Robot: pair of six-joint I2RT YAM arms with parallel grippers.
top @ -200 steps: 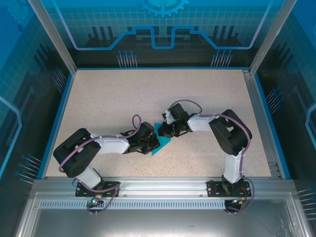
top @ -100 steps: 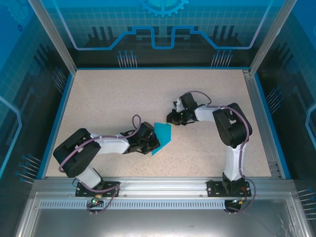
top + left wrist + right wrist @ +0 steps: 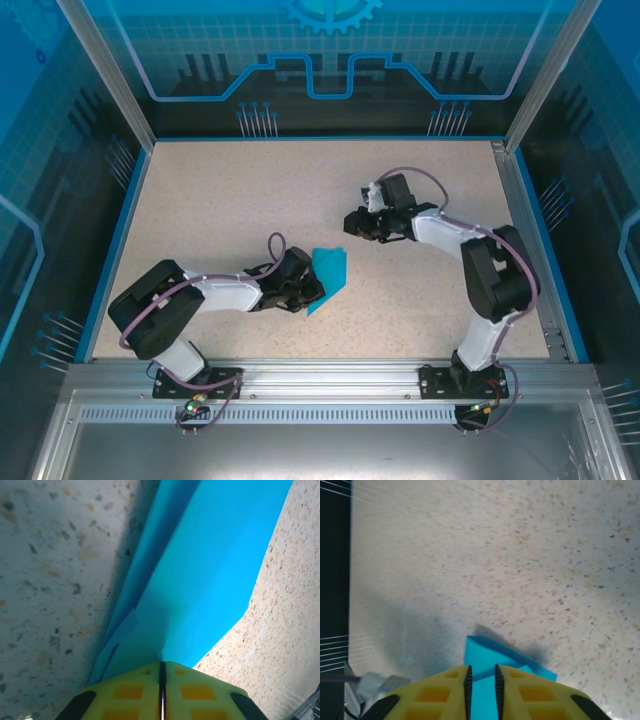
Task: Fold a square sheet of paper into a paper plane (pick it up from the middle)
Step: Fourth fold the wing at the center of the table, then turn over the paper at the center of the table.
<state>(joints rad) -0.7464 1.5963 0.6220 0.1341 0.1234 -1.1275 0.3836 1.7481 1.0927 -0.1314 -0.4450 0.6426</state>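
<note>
Top external, speckled table (image 3: 220, 200), blue walls (image 3: 330, 60), left gripper (image 3: 315, 289) pressing down on teal paper (image 3: 335, 268), right gripper (image 3: 351, 225) slightly parted

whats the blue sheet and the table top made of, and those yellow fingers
Blue sheet: thin paper, plain and matt; it holds sharp creases and stacked folds.
Table top: beige with dark speckles, stone-like; perhaps laminate or composite, matt, hard to tell.
Yellow fingers: moulded plastic or rubber by the look, with recessed pockets.

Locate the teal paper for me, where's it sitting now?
Top view: the folded teal paper lies near the middle of the table, its left part held down under the left gripper; the right gripper hovers apart, farther back and right.
</note>
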